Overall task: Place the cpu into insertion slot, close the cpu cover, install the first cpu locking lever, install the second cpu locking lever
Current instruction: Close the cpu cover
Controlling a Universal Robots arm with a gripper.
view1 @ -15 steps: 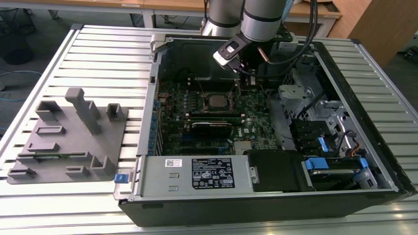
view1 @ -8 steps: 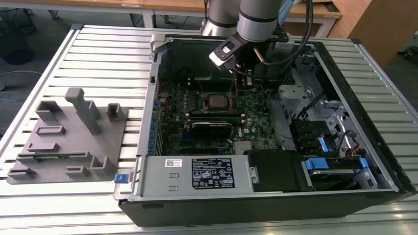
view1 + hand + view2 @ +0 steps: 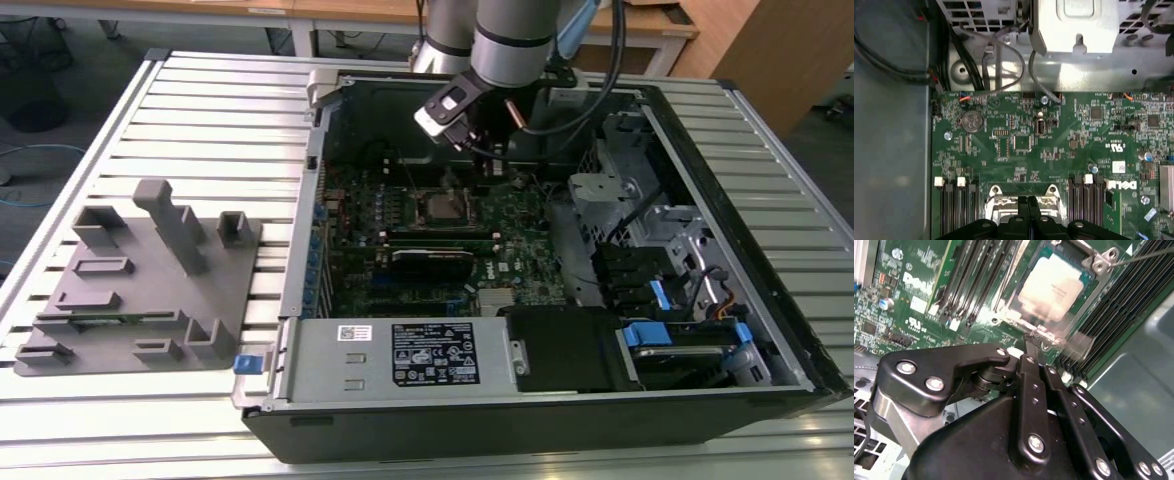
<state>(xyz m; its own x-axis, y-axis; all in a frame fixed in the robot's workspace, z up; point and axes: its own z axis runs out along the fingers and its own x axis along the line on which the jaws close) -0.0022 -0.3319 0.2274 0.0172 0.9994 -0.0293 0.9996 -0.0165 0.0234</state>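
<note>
The cpu [image 3: 1051, 287], a dull silver square, lies in the insertion slot [image 3: 445, 207] on the green board. The cpu cover [image 3: 1094, 277], a thin silvery frame, is still raised beside it, and its edge is also in the first wrist view [image 3: 1024, 196]. A thin metal lever rod [image 3: 1149, 255] runs away from the cover's corner tab. My gripper [image 3: 491, 158] hangs inside the case just behind the socket. Its black fingers are pressed together, shut with nothing seen between them, in both wrist views [image 3: 1033, 342] [image 3: 1027, 202]. The tips are at the socket's edge.
Black memory slots [image 3: 979, 275] flank the socket. A coin battery [image 3: 973, 121] and cables [image 3: 1004, 65] lie beyond it. The case holds a labelled power supply [image 3: 400, 355] in front and drive cages [image 3: 667, 250] at the exterior view's right. A grey fixture block [image 3: 134, 280] stands outside on the slatted table.
</note>
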